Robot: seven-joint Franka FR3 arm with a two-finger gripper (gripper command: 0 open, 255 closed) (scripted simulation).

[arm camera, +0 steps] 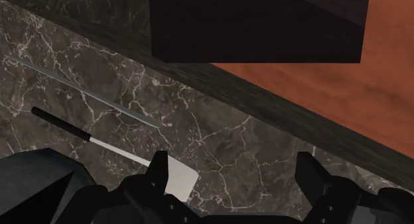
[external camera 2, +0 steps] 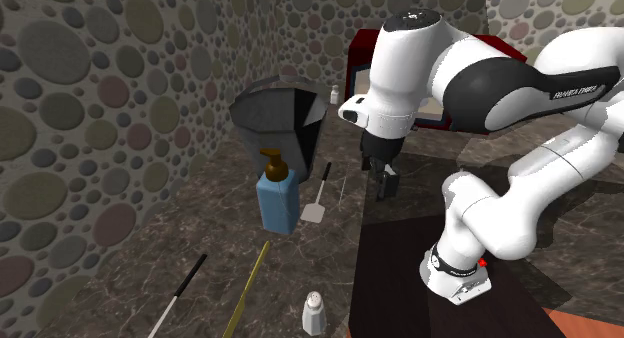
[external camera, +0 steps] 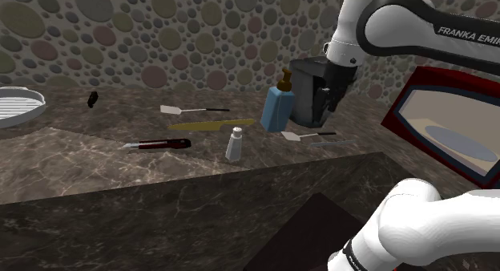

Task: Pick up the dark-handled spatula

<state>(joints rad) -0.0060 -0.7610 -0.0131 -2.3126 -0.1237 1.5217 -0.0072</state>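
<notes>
spatula (arm camera: 109,147) blade part-hidden behind gripper (arm camera: 232,164) finger, white dish (external camera: 18,94) cut by shoulder view's left edge, red-framed appliance (external camera: 449,121) cut by right edge

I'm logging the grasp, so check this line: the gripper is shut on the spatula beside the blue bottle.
Wrong on the grip. The gripper is open above the spatula beside the blue bottle: the wrist view shows its fingers apart and the spatula lying on the counter, unheld.
</notes>
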